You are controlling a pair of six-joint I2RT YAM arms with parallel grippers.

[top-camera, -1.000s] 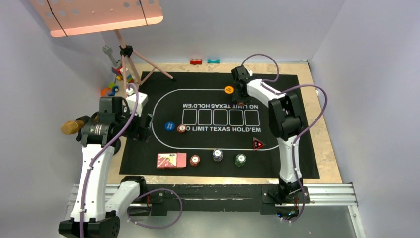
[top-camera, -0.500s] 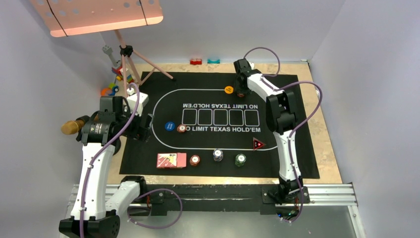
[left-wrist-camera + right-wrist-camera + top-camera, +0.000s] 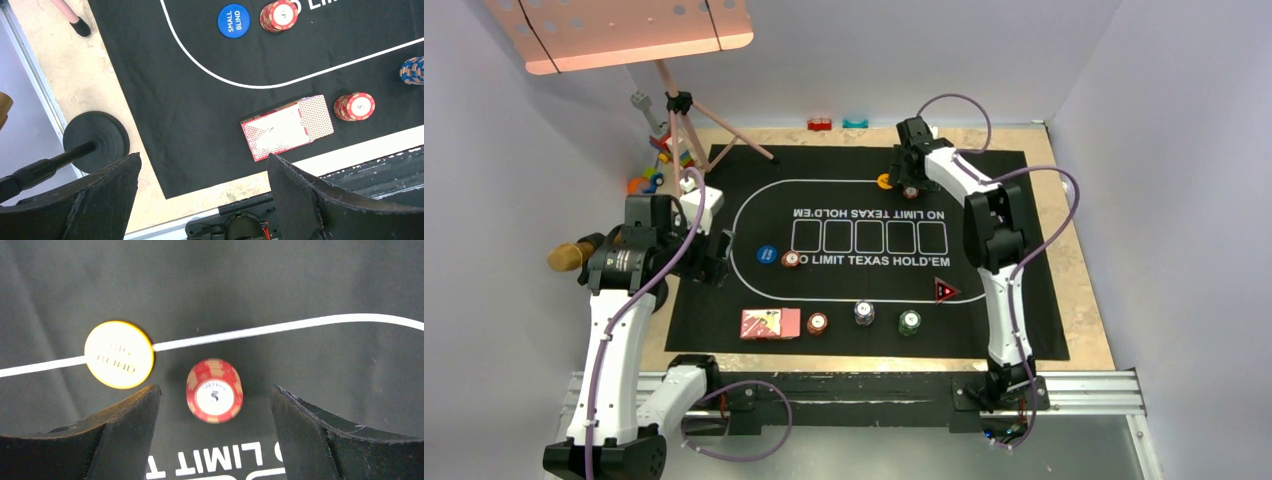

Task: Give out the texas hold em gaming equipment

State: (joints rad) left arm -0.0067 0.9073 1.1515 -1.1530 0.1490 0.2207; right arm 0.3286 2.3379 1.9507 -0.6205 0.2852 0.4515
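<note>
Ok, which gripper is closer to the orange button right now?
Right. The right gripper hangs open directly beside the orange button, over a red chip stack at the mat's far side. The left gripper is open near the mat's left edge, across the mat from it.

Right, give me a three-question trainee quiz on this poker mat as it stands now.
1. True or false: the right tool is shut on the red chip stack.
2. Multiple choice: the orange button lies (A) on the white line, (B) on the card deck, (C) off the mat.
3. Fill in: in the left wrist view, the blue button reads "SMALL ____".

Key: 1 false, the fingers stand open on either side of the stack with a gap. 2 A. 3 BLIND.
</note>
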